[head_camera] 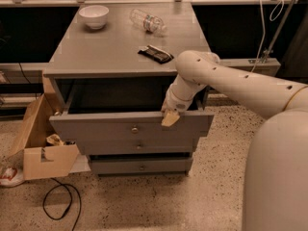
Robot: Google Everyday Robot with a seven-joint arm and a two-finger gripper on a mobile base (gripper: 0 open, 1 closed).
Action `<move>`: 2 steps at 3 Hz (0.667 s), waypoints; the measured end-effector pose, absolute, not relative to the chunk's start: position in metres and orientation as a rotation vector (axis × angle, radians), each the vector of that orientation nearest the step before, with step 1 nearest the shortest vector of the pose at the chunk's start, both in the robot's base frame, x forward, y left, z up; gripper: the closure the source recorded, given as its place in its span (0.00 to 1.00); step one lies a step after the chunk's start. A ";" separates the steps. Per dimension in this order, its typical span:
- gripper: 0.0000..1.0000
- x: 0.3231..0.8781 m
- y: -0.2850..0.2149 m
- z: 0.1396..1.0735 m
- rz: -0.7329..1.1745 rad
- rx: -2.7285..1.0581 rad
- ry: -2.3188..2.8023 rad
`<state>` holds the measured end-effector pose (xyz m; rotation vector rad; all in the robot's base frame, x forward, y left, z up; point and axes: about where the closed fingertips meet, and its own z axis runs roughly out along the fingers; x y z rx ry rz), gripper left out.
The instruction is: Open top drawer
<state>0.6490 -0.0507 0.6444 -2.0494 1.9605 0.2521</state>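
The top drawer (96,128) is a wide matte grey front with a small round silver knob (134,129). It stands pulled out from the grey cabinet, and its dark box shows behind the front. My gripper (170,118) hangs over the drawer front's top edge, right of the knob. A tan fingertip (169,120) points down in front of the panel. The white arm reaches in from the right. Two narrower grey drawer fronts (140,166) sit below, pushed in.
On the cabinet top (110,47) are a white bowl (94,16), a lying plastic bottle (148,21) and a dark wrapped snack (155,54). An open cardboard box (41,138) stands on the floor at the left, with a black cable (60,203) nearby.
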 end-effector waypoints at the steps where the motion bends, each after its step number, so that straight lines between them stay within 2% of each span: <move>1: 0.38 0.649 -0.051 0.644 0.252 -2.050 1.961; 2: 0.15 0.645 -0.051 0.638 0.278 -2.084 1.965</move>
